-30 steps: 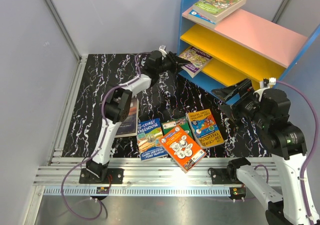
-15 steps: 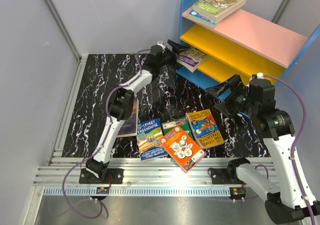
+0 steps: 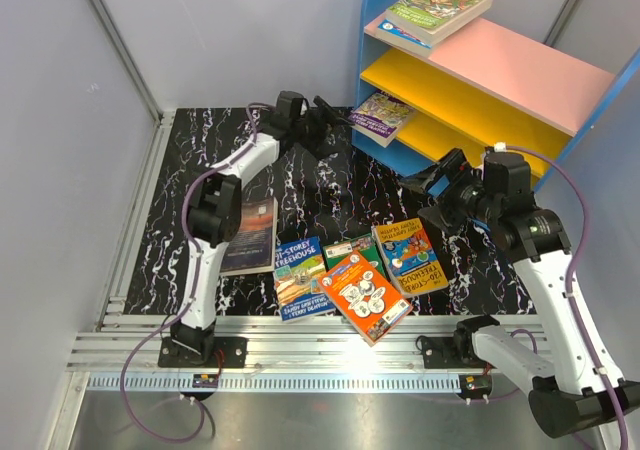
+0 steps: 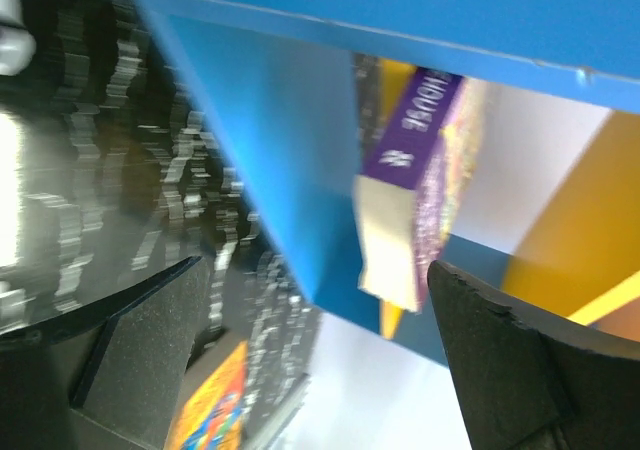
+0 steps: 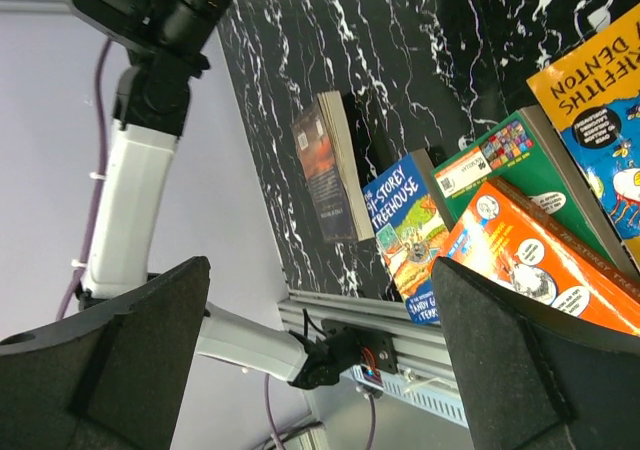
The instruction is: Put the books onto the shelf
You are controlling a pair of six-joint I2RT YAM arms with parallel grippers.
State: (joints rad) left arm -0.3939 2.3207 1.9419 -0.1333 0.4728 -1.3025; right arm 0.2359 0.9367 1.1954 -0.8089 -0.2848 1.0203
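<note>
Your left fingers (image 4: 500,370) are spread wide and pinch nothing. They sit toward the far edge of the black, white-veined tabletop (image 3: 200,170), just in front of the blue-framed slanted shelf with a pink top board and yellow lower boards (image 3: 520,70). In the left wrist view, the purple-spined paperback (image 4: 420,130) shows between them. It lies at the left end of the lowest yellow board, apart from both fingers. A small stack topped by a green-covered paperback (image 3: 440,8) rests on the pink top board. Your right fingers (image 5: 520,360) are also spread and empty, hanging above the tabletop toward its right edge. Five books lie flat near the near edge:

- a dark brown paperback (image 3: 255,235), closest to the left edge
- a blue one (image 3: 302,277)
- a green one (image 3: 350,250)
- an orange one (image 3: 367,297), partly overlapping the green
- a blue-and-yellow one (image 3: 408,255), just beside the green
</note>
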